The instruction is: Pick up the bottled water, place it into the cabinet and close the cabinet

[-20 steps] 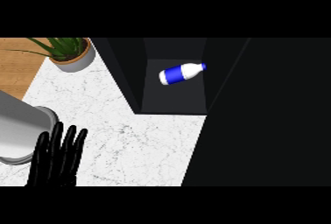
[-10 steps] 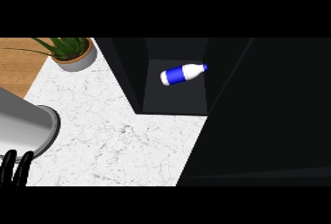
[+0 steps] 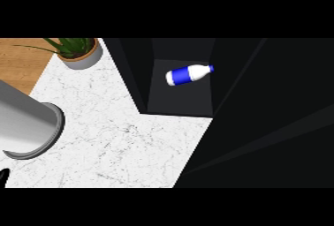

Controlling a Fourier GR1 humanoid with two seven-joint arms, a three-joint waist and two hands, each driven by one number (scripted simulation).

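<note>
The bottled water (image 3: pixel 189 74) lies on its side inside the dark cabinet (image 3: pixel 179 106), blue label in the middle, blue cap end pointing to the upper right, resting on the cabinet's floor with nothing touching it. The cabinet stands open, its dark walls rising around the bottle and a big black panel (image 3: pixel 274 123) filling the right side of the view. Out on the white marble counter (image 3: pixel 124 141), a grey round-based container stands at the left edge, well apart from the bottle. Only a black sliver of the left hand (image 3: pixel 2 175) shows at the lower left corner, so I cannot tell how its fingers stand. A potted plant (image 3: pixel 78 50) sits at the counter's top left.
</note>
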